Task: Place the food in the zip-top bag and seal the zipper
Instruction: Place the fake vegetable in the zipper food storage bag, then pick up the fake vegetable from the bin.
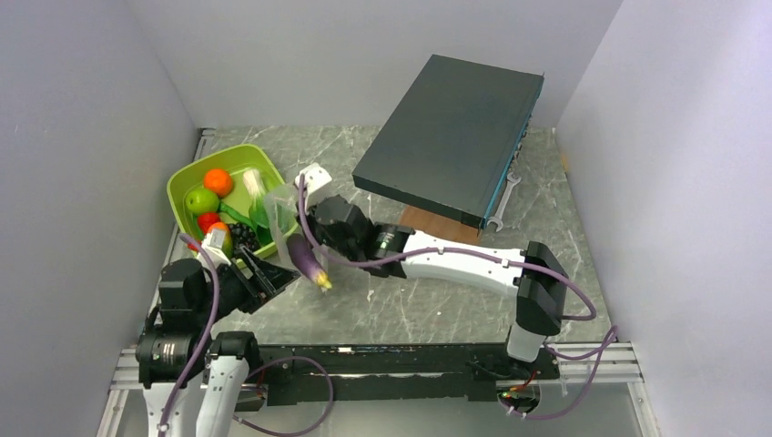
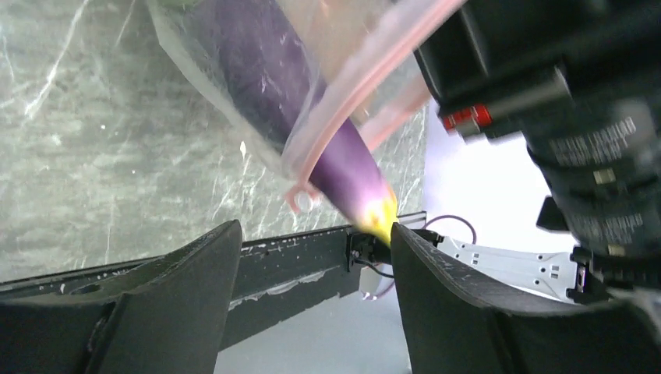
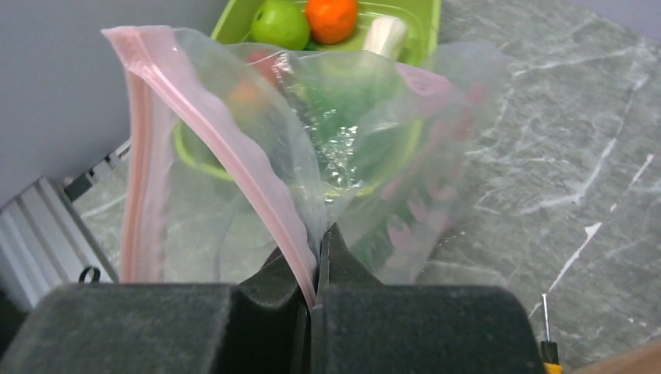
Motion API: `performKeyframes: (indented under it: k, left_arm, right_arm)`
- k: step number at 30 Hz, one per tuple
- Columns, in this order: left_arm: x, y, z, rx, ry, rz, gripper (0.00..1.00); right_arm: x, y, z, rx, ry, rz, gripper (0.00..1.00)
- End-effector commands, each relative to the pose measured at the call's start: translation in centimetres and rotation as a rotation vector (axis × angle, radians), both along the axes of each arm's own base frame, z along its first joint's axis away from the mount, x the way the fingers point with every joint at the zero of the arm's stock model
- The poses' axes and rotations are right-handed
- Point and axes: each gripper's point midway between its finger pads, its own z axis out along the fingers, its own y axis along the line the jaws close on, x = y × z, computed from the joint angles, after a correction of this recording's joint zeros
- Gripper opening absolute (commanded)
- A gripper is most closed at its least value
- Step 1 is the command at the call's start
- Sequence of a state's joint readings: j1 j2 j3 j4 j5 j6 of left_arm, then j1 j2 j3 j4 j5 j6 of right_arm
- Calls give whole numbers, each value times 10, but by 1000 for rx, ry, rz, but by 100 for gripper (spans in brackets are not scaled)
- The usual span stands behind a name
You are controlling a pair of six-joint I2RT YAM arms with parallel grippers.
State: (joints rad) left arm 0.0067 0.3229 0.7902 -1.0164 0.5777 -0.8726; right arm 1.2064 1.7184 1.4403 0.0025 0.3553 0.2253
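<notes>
Purple toy eggplant (image 2: 351,171) half out of dotted clear zip-top bag (image 3: 343,117), long axis tip-near, beyond spread fingers of my left gripper (image 2: 313,240); right gripper (image 3: 318,273) pinching pink zipper strip (image 3: 234,164).

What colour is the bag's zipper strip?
The zipper is pale pink; right wrist view shows it best.

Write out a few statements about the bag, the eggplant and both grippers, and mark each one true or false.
1. The right gripper has its jaws shut on the zipper of the zip-top bag. True.
2. The eggplant lies in the green tray. False: it sits partly in the bag, its tip poking out of the mouth.
3. The left gripper is clamped shut. False: its jaws stand open, the eggplant's tip beyond them.
4. The orange and green apple are in the tray. True.
</notes>
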Motion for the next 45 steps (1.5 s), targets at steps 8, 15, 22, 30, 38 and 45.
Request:
performKeyframes:
  k: [8,15,22,30,38,45]
  left_arm:
    - [-34,-32,58,-35,-340,-325,70]
    - [-19,-28,45,-43,-259,-269,77]
    - [-13,-10,28,87,-227,-181,71]
    - [-21,65,43,394,-281,230,82]
    - [17,100,19,541,-104,341,91]
    - [97,106,8,570,-89,348,92]
  right_arm:
    - [27,-8,16,58,111,-216,0]
    - [28,-7,21,68,100,-313,0]
    - [20,-12,32,104,33,-288,0]
    - [10,-41,54,140,-57,-236,0]
    - [3,-65,51,125,-88,-224,0]
    - [-2,-66,46,126,-87,-185,0]
